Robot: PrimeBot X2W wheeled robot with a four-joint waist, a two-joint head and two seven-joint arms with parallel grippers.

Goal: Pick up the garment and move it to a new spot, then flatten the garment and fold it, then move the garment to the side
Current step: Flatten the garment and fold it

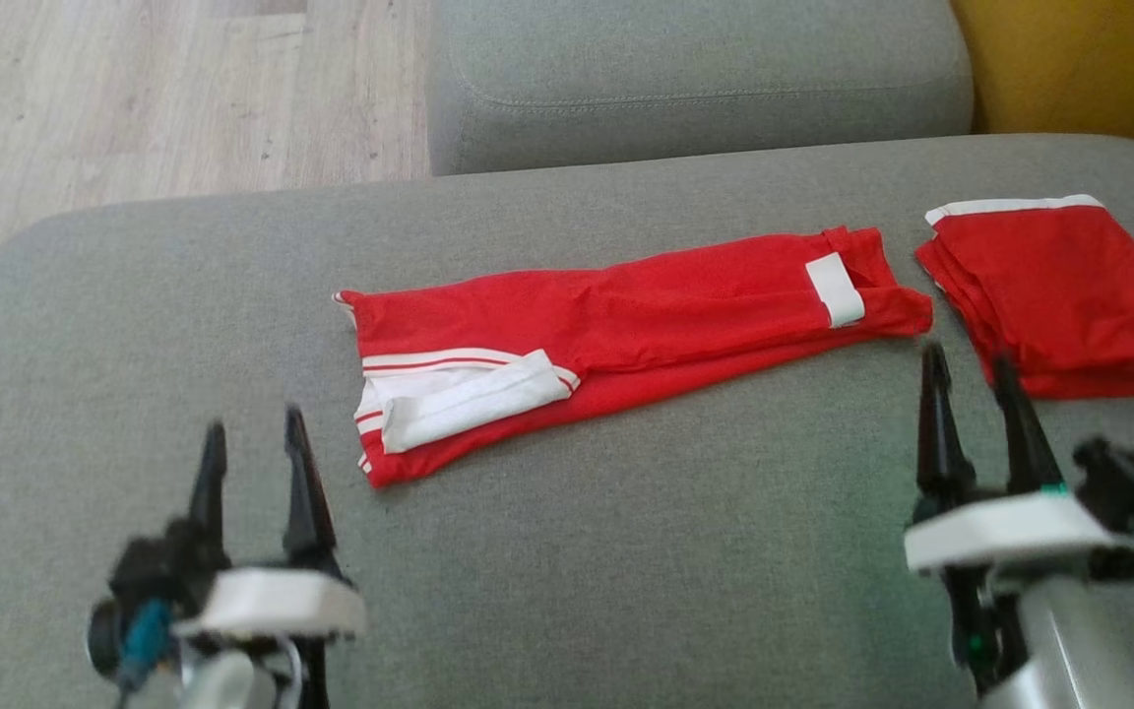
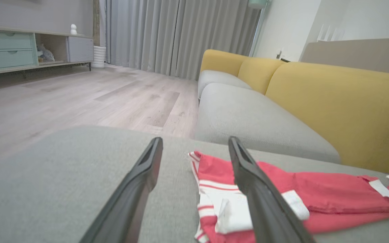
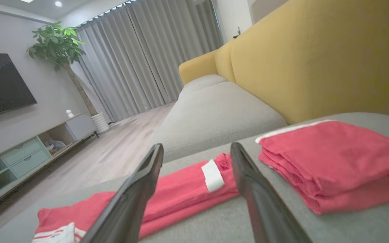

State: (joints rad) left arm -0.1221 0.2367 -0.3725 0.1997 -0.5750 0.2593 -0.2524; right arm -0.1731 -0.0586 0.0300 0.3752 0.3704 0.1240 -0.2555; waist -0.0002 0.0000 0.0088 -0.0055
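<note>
The garment point(image 1: 626, 315) is red with white stripes and a white patch, folded into a long narrow strip across the middle of the grey sofa cushion point(image 1: 626, 551). It also lies ahead in the left wrist view as the garment point(image 2: 316, 199) and in the right wrist view as the garment point(image 3: 181, 192). My left gripper point(image 1: 254, 438) hovers open to the left of its striped end, nothing between the fingers. My right gripper point(image 1: 971, 369) stands open just below the strip's right end, also holding nothing.
A second red garment point(image 1: 1059, 295), folded into a compact stack, lies at the cushion's right. Another grey seat cushion point(image 1: 695, 79) lies beyond, with the yellow backrest point(image 1: 1089, 59) to the right. Wood floor point(image 1: 134, 98) lies past the cushion's left edge.
</note>
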